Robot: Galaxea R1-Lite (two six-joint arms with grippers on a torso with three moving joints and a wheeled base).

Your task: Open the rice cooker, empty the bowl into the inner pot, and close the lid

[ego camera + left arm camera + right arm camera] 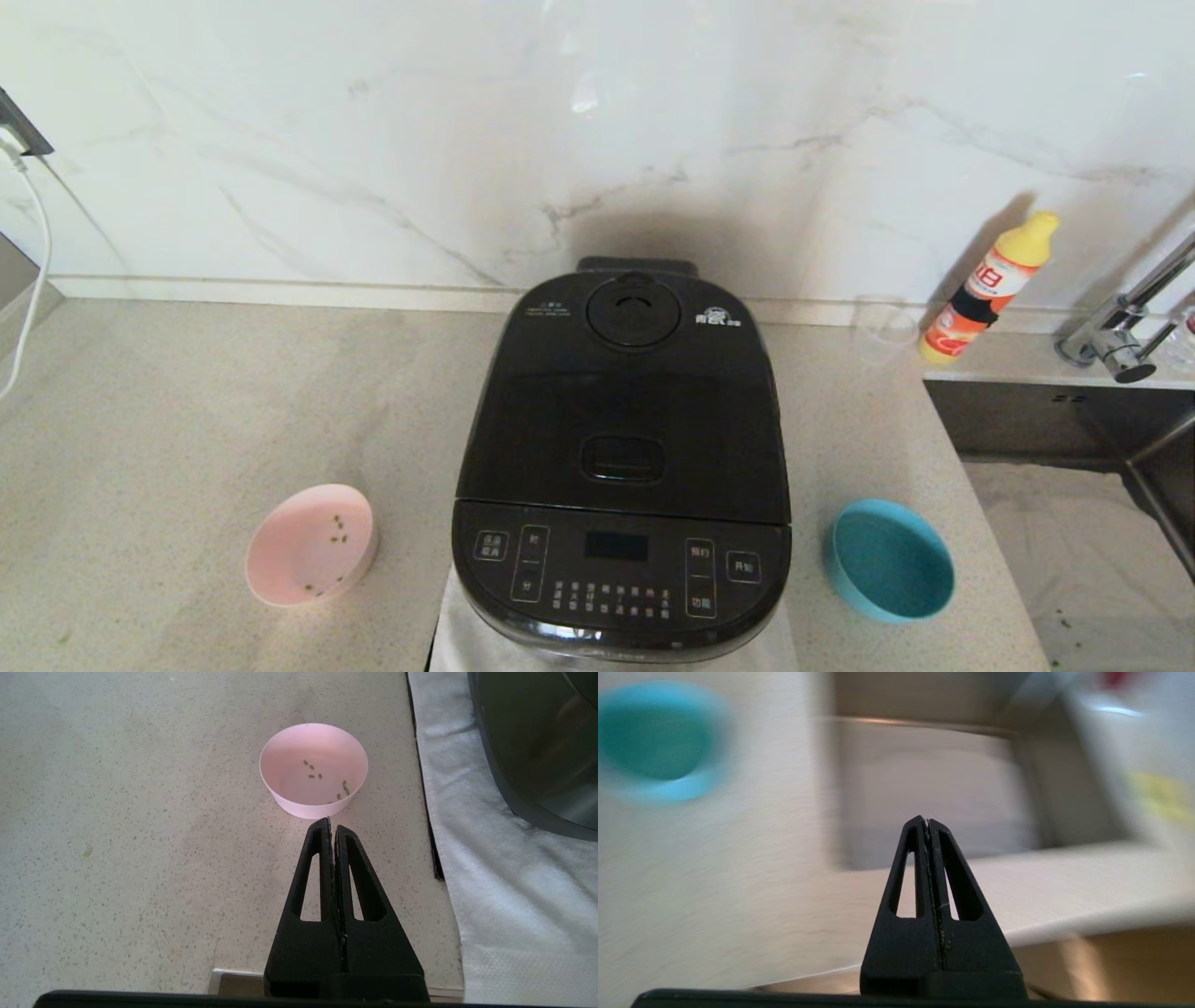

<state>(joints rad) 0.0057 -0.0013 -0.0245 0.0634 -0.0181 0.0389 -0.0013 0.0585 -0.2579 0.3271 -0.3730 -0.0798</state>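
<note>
1. The pale speckled stone countertop (187, 420) runs up to a white marbled wall; a steel sink (1074, 523) is sunk in at its right end.
2. The large glossy black rounded-rectangular rice cooker (624, 523) stands mid-counter on a white cloth (490, 882), button panel toward the robot.
3. Its glossy black hinged lid (627, 401) is down, round steam vent at the back, rectangular latch button nearer the front.
4. A round blue plastic bowl (889, 558) sits right of the cooker, a round pink plastic bowl (311, 544) left of it, with a few dark grains inside.
5. The left gripper (332, 822) is closed on nothing, its tips just short of the pink bowl, the cooker off to one side.
6. The right gripper (927, 821) is closed and empty, above the counter edge by the sink, well apart from the blue bowl.
</note>
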